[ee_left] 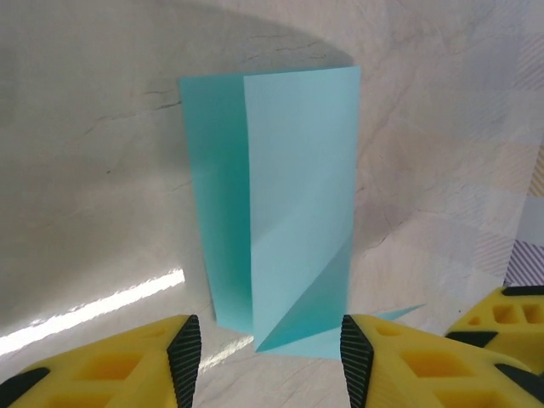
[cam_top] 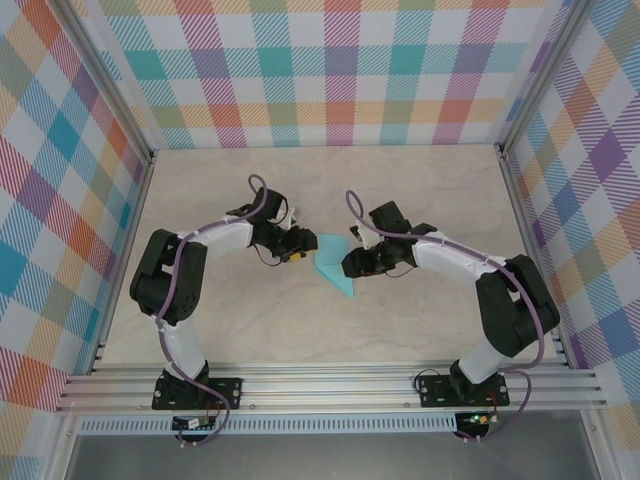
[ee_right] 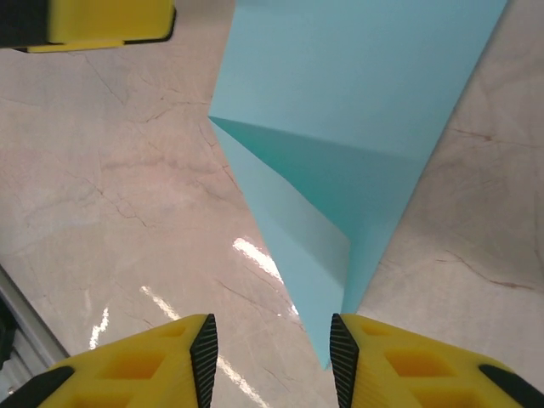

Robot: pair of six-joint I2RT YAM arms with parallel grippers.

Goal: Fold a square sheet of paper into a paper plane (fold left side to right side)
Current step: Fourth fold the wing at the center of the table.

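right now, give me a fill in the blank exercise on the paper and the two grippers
1. In the top view the folded paper lies ____ the left gripper and the right gripper.
2. The jaws of both grippers stand ____, pinching nothing.
3. The yellow fingers carry ____ pads.

Missing words: between; open; black.

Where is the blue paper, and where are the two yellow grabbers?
blue paper (ee_left: 297,195), left wrist view, on its pale top flap.
left gripper (ee_left: 270,361), left wrist view, midway between its fingertips.
right gripper (ee_right: 274,361), right wrist view, midway between its fingertips.
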